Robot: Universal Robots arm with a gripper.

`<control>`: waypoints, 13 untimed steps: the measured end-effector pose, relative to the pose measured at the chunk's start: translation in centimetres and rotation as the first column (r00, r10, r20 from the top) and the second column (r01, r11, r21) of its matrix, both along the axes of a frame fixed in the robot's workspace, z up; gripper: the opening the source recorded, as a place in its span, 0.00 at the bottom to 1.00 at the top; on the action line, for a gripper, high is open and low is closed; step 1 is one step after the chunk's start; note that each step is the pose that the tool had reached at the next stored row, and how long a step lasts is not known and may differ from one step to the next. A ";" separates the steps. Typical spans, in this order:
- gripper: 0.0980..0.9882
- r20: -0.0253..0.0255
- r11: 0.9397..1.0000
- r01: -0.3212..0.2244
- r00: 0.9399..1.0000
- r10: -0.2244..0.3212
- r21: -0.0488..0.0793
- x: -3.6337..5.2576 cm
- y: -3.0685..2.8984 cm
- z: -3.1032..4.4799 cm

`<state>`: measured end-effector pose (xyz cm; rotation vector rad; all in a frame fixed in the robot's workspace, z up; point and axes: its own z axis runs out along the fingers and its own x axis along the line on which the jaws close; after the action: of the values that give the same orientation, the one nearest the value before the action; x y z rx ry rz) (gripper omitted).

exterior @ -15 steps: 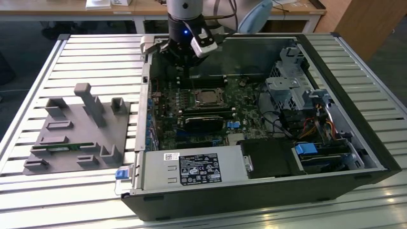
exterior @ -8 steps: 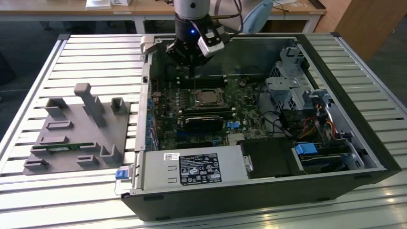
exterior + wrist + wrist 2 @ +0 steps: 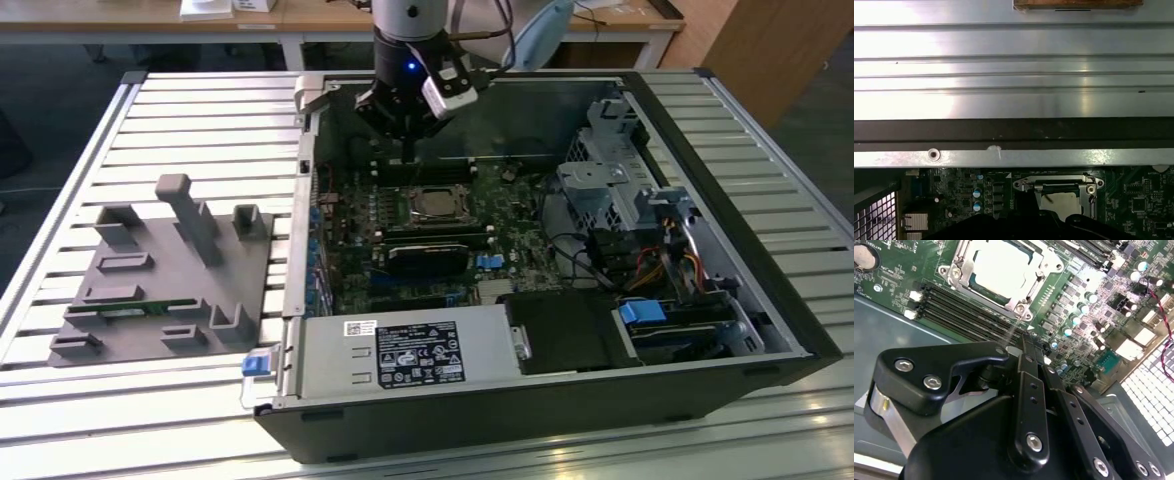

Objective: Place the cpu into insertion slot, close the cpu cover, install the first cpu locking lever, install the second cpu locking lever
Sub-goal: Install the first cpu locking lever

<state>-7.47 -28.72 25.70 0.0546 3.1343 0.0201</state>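
No legible text. Black label [image 3: 416, 354] on power supply [image 3: 327, 365], 6 o'clock of motherboard [image 3: 501, 205]: print unreadable. White sticker [image 3: 360, 327], label's 10 o'clock: unreadable. Motherboard silkscreen [image 3: 885, 276]: unreadable.

There is one computer case [image 3: 534, 410], one green motherboard [image 3: 889, 280], one cpu [image 3: 999, 265], one cpu cover [image 3: 1046, 262], one power supply [image 3: 400, 355], one grey fixture block [image 3: 147, 300] and one gripper [image 3: 406, 150]

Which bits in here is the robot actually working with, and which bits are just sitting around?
For the job: the cpu, the cpu cover framing it, the gripper close by.

Just lying about: grey holder tray outside the case, power supply box, long black memory slots, round battery.
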 end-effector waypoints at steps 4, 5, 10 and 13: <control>0.03 0.000 1.000 0.000 1.000 0.000 0.000 0.10 0.00 -0.04; 0.03 0.000 1.000 0.000 1.000 0.000 0.000 0.11 0.00 -0.04; 0.03 0.000 1.000 0.000 1.000 0.000 0.001 0.19 0.00 -0.07; 0.03 0.000 1.000 0.000 1.000 0.000 0.026 0.26 0.00 -0.17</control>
<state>-7.21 -28.72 25.54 0.0547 3.1341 0.0615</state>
